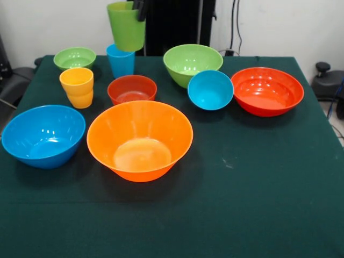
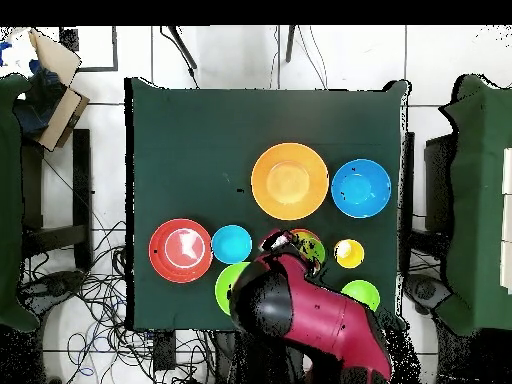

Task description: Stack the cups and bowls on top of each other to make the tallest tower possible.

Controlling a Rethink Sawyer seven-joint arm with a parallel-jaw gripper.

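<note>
In the front view my gripper [image 1: 138, 8] comes down at the top edge, shut on the rim of a green cup [image 1: 126, 25]. It holds the cup in the air, slightly tilted, just above a blue cup [image 1: 120, 61] standing on the table. A yellow-orange cup [image 1: 77, 86] stands to the left. Around them sit a small green bowl [image 1: 74, 57], a small red-orange bowl [image 1: 132, 89], a large orange bowl [image 1: 140, 141], a large blue bowl [image 1: 43, 135], a medium green bowl [image 1: 192, 63], a small blue bowl [image 1: 210, 90] and a wide red bowl [image 1: 267, 90]. No tower stands.
The dark green table [image 1: 252, 188] has bare cloth at the front and right. In the overhead view my red arm [image 2: 305, 312] covers the blue cup and part of the green bowl [image 2: 226, 284]. The orange bowl [image 2: 290, 180] and the yellow-orange cup [image 2: 348, 253] show beside it.
</note>
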